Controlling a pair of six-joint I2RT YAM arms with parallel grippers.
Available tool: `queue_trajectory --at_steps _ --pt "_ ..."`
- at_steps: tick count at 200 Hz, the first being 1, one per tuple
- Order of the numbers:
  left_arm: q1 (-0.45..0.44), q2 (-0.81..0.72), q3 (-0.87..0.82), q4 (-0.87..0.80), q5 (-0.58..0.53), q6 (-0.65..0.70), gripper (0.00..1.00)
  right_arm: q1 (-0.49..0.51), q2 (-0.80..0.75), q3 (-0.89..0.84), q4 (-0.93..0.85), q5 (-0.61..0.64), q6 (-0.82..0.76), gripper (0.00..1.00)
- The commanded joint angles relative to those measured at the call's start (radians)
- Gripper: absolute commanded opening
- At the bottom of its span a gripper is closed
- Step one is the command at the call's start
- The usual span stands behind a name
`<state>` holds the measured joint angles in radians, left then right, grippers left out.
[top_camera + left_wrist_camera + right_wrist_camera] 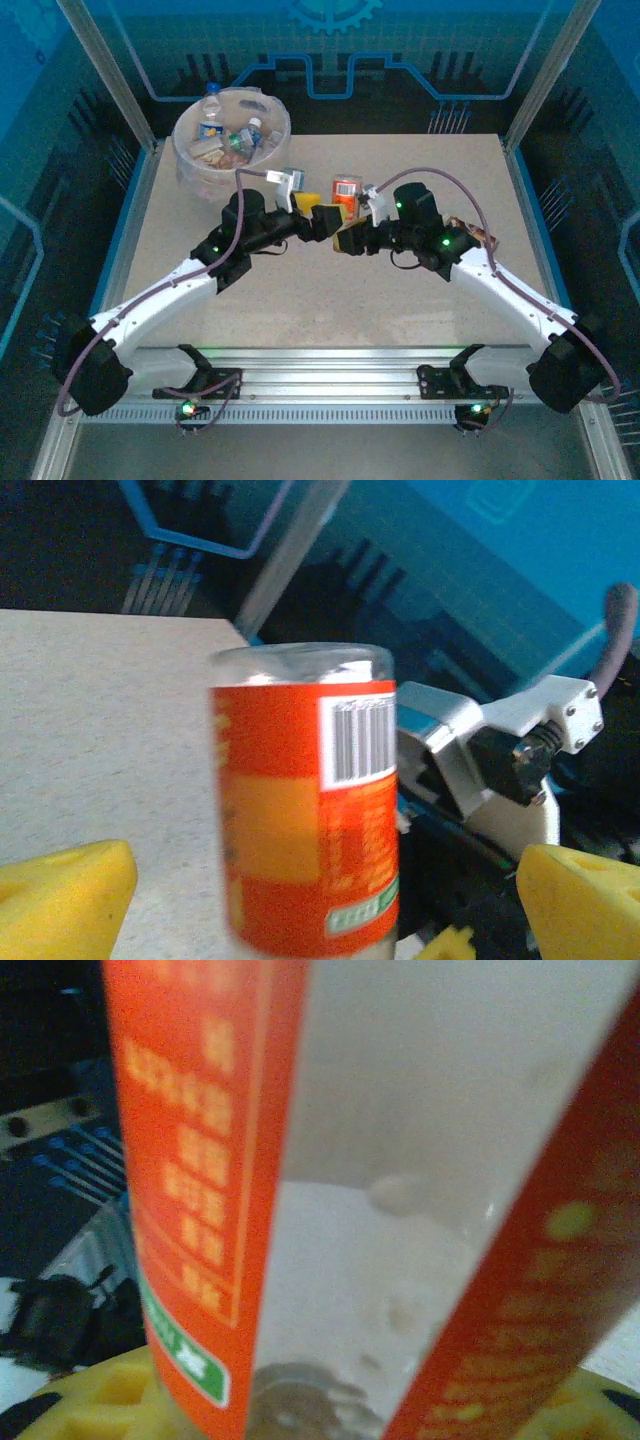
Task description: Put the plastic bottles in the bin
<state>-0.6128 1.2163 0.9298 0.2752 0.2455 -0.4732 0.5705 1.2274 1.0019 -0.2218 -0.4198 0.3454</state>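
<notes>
**A:** Where is the orange bottle (300,810) sitting?

**B:** Well apart from the bin (192,172), off to its right and on its near side, out over the table (330,310). The right claw (352,238) is pinching it low down, with its yellow pads (100,1405) pressing on the lower part.

**A:** And the left claw (322,875)?

**B:** It is spread wide, with one finger (65,900) hanging on each side of the bottle and neither touching it, as far as I am seeing. To me a hand-over is being set up, since the bin is lying on the left arm's side.

**A:** What is going to make it go well?

**B:** I am thinking the left claw should be closing on the middle of the label (270,730), above the right pads and square to the bottle. Only then should the right be letting go. The plastic is looking thin and smooth, so a gentle squeeze is mattering.

**A:** Risks?

**B:** Letting go early is risking a drop or a roll. I am not able to tell whether the bottle is resting on the table or hanging clear of it.

**A:** And the bin?

**B:** It is already holding several bottles (235,140), and room seems to be remaining.
</notes>
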Motion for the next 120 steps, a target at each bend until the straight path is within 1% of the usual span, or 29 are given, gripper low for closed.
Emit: queue_trajectory --at_steps 1,28,45,58,68,84,101,120 --pt "0.026 0.028 0.053 0.074 0.157 -0.031 0.99 0.018 0.007 0.051 0.049 -0.106 -0.029 0.31" --pt "0.056 0.043 0.050 0.126 0.254 -0.071 0.99 0.022 0.001 0.057 0.076 -0.140 -0.019 0.33" --pt "0.066 0.050 0.053 0.133 0.298 -0.080 0.97 0.023 -0.001 0.059 0.095 -0.162 -0.011 0.34" --pt "0.071 0.060 0.058 0.134 0.320 -0.093 0.93 0.025 0.003 0.065 0.102 -0.179 -0.009 0.34" --pt "0.074 0.069 0.059 0.142 0.329 -0.106 0.88 0.028 0.007 0.070 0.104 -0.184 -0.010 0.34" --pt "0.077 0.086 0.060 0.165 0.348 -0.136 0.81 0.036 0.012 0.076 0.103 -0.185 -0.013 0.34" --pt "0.078 0.104 0.063 0.192 0.366 -0.162 0.77 0.040 0.015 0.079 0.104 -0.185 -0.011 0.34" --pt "0.081 0.112 0.066 0.196 0.368 -0.170 0.69 0.045 0.018 0.084 0.092 -0.169 -0.017 0.36"
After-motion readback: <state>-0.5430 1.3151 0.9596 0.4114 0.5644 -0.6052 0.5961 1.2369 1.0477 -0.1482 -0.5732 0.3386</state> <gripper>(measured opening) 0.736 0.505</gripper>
